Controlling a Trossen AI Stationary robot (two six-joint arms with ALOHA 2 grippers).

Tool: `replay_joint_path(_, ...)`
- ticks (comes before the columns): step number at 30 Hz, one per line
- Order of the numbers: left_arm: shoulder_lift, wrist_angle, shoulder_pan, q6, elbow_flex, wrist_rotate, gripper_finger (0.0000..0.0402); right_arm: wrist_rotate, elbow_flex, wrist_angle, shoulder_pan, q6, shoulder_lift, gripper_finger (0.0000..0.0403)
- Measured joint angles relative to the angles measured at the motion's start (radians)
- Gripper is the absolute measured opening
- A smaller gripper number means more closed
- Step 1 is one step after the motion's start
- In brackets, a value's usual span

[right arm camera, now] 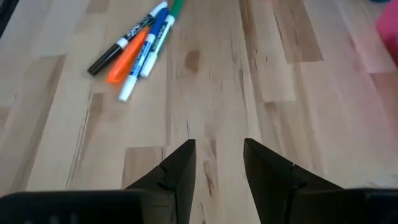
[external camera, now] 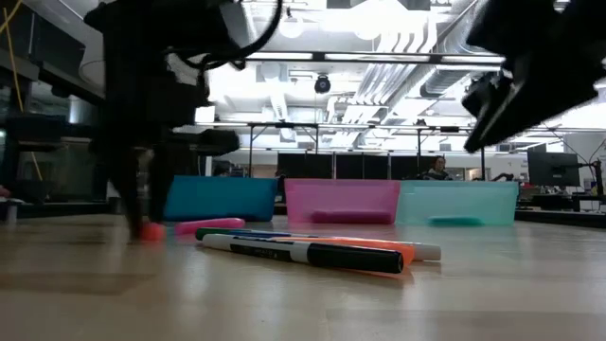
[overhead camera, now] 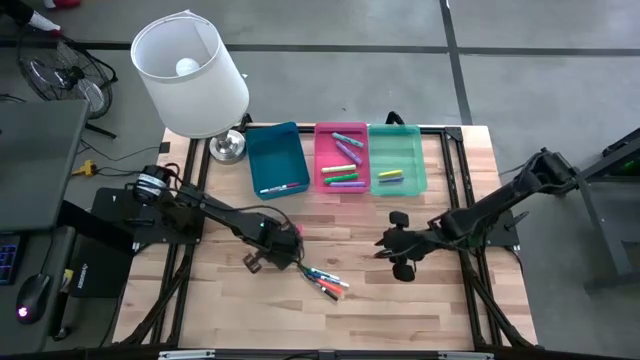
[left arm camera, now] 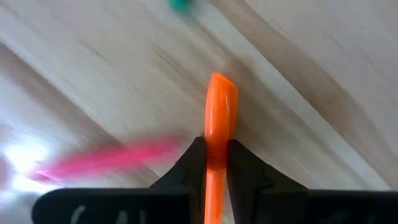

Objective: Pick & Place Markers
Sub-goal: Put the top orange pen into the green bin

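Observation:
My left gripper point(left arm camera: 214, 165) points down over the table's near middle point(overhead camera: 288, 240) and is shut on an orange marker point(left arm camera: 219, 118). A pink marker point(external camera: 208, 225) lies flat on the wood just beside it. Several more markers point(overhead camera: 325, 282) lie in a loose bunch on the table toward the near edge, also seen in the right wrist view as markers point(right arm camera: 140, 43). My right gripper point(right arm camera: 219, 165) hangs open and empty above the table right of centre point(overhead camera: 385, 242), slanting down toward the bunch. My left gripper pinches the orange marker's barrel point(left arm camera: 217, 134) between its two fingers point(left arm camera: 193, 168), coming from above and pointing steeply down. The marker runs along the fingers and sticks out below them. In the low view its lower end point(external camera: 150, 230) is at table level; whether it touches the wood I cannot tell.
Three trays stand side by side at the far edge: blue point(overhead camera: 277, 160), pink point(overhead camera: 342, 130) holding several markers, and green point(overhead camera: 405, 135) with a yellow and a blue one. A white lamp point(overhead camera: 190, 75) rises at the far left. Bare wood lies between the two grippers.

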Motion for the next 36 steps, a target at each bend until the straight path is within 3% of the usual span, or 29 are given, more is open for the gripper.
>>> replay_joint_path(5,-0.001,0.081,0.007,-0.001,0.090,-0.143,0.0033,0.078,-0.117,0.188,0.020,0.039,0.000,0.0123)
replay_joint_path(12,0.001,0.187,0.040,0.005,0.214,-0.171,0.0032,0.156,-0.221,0.407,0.024,0.030,0.002,0.0123)
replay_joint_path(21,-0.001,0.514,0.113,0.004,0.261,-0.074,0.0032,0.251,-0.318,0.732,0.026,-0.134,0.003,0.0123)
replay_joint_path(28,-0.002,0.806,0.154,-0.046,0.261,0.041,0.0032,0.314,-0.305,0.853,0.025,-0.348,0.002,0.0123)
replay_joint_path(36,-0.002,0.966,0.170,-0.133,0.262,0.090,0.0032,0.346,-0.303,1.067,0.007,-0.549,0.002,0.0123)
